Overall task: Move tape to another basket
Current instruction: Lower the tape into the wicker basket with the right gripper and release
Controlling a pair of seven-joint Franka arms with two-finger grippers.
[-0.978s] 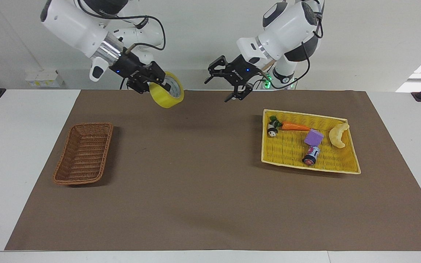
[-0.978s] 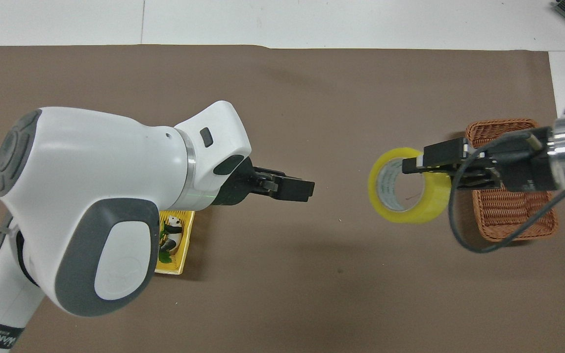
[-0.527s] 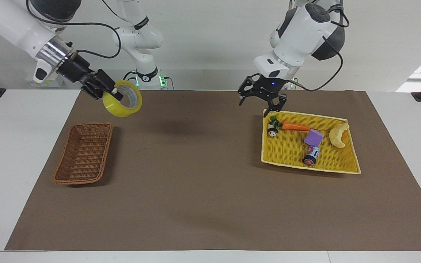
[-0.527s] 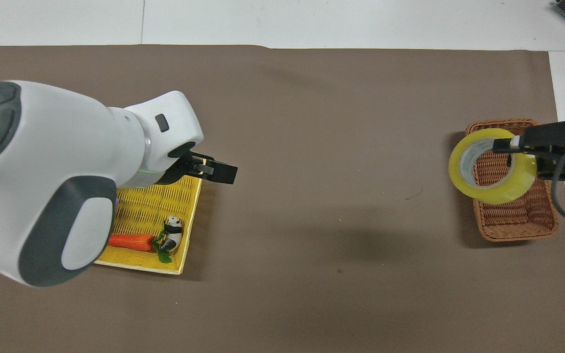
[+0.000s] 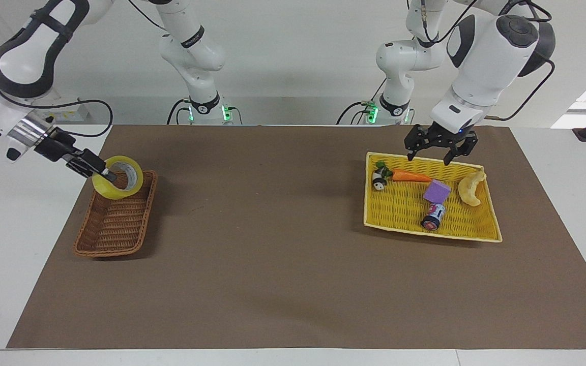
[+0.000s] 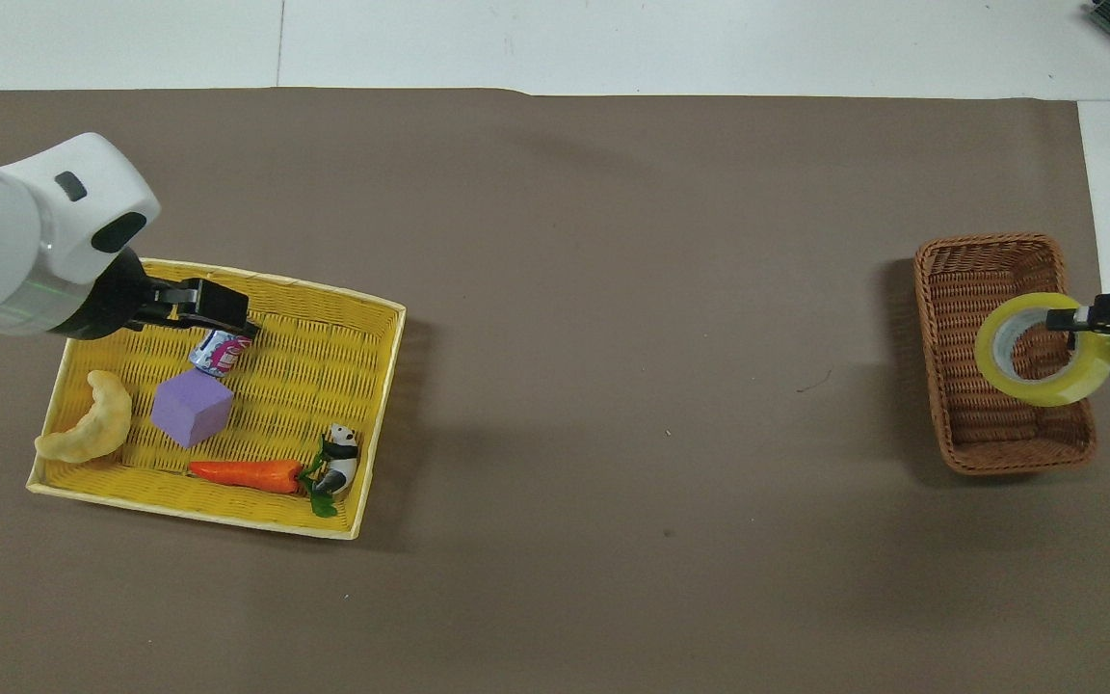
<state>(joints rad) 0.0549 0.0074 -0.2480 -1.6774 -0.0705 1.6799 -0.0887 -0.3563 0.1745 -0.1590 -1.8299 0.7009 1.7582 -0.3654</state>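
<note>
Two grippers face you: your right gripper (image 5: pixel 100 172) pinches the tape (image 5: pixel 118 177) by its wall over the basket (image 5: pixel 115 216), at nine o'clock in the facing view; your left gripper (image 5: pixel 441 150), fingers spread, hangs over the yellow tray (image 5: pixel 400 203) at three o'clock.

Bright, even overhead light; soft shadows beside the basket (image 5: pixel 115 216) and yellow tray (image 5: pixel 491 231). Both views sharp, no glare or blur.
</note>
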